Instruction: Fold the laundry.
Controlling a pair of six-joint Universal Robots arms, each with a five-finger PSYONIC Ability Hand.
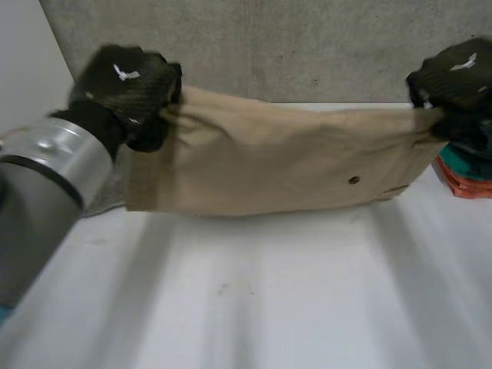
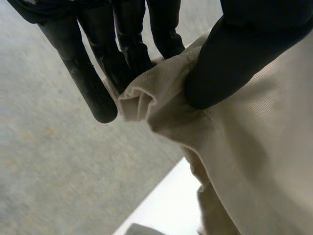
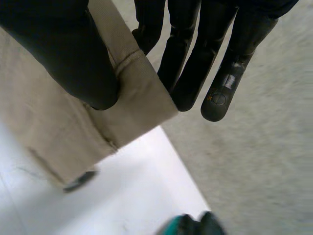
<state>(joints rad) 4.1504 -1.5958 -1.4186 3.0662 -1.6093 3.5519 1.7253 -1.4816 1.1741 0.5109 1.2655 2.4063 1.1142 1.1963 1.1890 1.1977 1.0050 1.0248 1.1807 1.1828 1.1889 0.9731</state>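
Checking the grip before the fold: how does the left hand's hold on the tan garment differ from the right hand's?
The left hand pinches a bunched, crumpled corner of the tan garment; the right hand pinches a flat, seamed corner. The dark button lies nearer the right hand's end than the left hand's. Both press thumb against fingers at an upper corner, with the cloth spread between them.

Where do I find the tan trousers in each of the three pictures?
Head view: the tan trousers hang stretched between the left hand and the right hand.
Left wrist view: one bunched end is pinched between the left hand's thumb and fingers.
Right wrist view: the other end's corner is pinched against the right hand's thumb.
Shared landmark: the white table below the cloth.
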